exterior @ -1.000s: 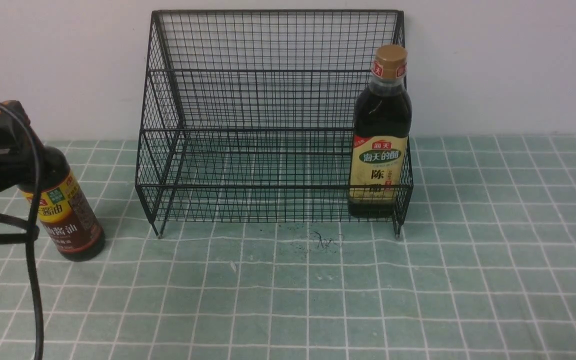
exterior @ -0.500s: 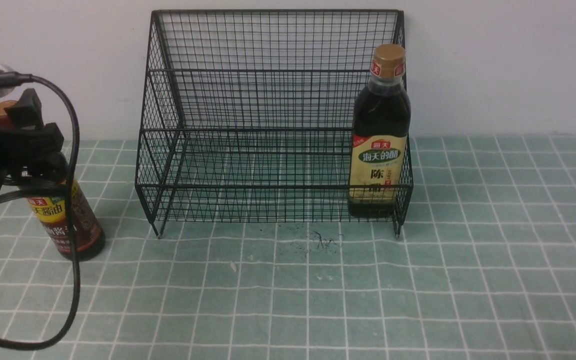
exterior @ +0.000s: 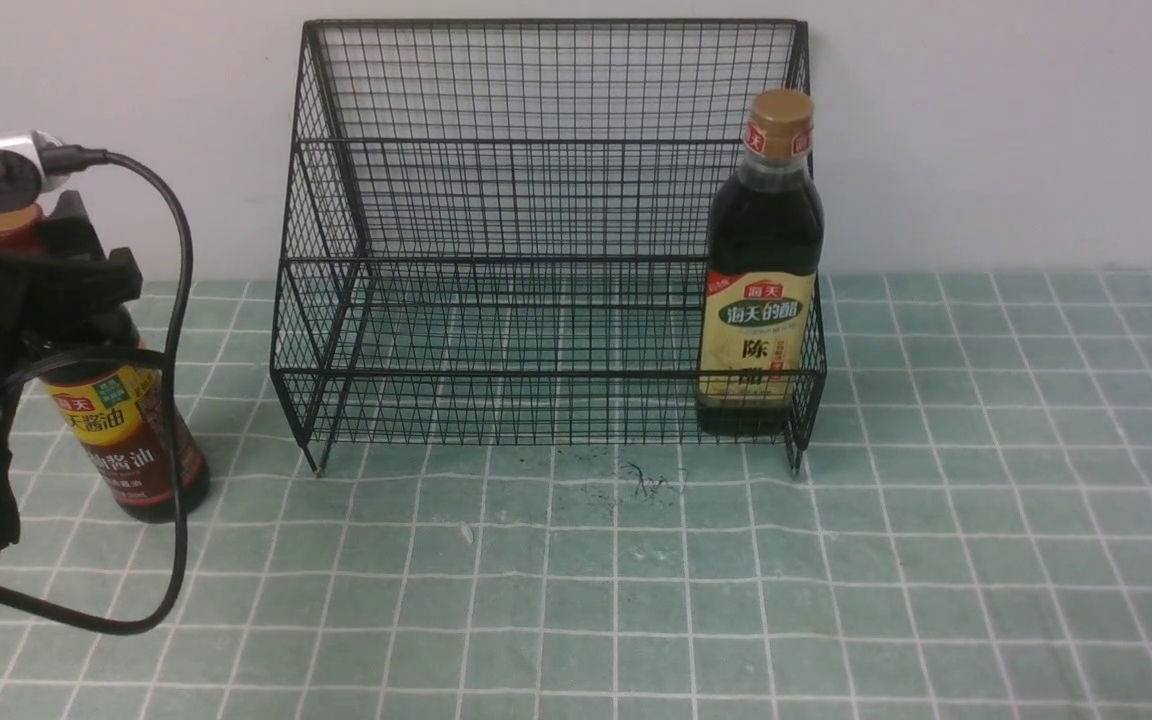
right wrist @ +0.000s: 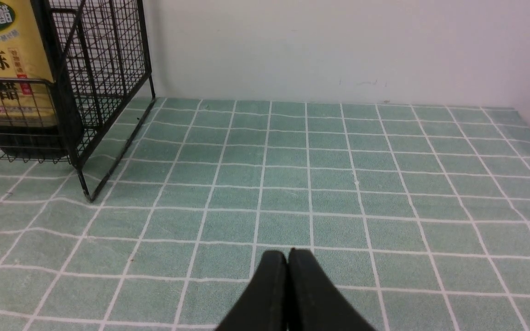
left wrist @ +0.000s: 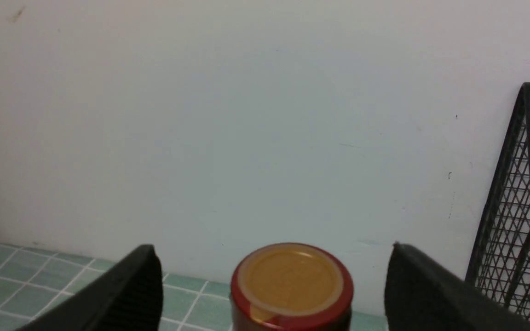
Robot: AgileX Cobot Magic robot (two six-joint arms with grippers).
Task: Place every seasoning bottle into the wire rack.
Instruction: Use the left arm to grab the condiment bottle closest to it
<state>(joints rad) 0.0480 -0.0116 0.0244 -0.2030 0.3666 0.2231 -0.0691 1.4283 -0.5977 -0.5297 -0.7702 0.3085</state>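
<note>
The slim seasoning bottle (exterior: 126, 435), with a dark-red cap (left wrist: 291, 285) and a yellow-and-maroon label, stands on the cloth left of the wire rack (exterior: 536, 200). My left gripper (exterior: 48, 272) is open around its neck, and in the left wrist view one finger (left wrist: 131, 294) shows on each side of the cap, apart from it. The broader gold-capped bottle (exterior: 758, 330) stands in the rack's lower tier at its right end. It also shows in the right wrist view (right wrist: 12, 69). My right gripper (right wrist: 288, 253) is shut and empty over the cloth, right of the rack.
A black cable (exterior: 176, 400) loops down from my left arm in front of the slim bottle. Dark scuff marks (exterior: 646, 482) lie on the green checked cloth before the rack. The rack stands against a white wall (exterior: 986, 130).
My left arm has risen and moved right, bringing its open gripper around the slim bottle's neck. Both bottles and the right gripper have stayed put.
</note>
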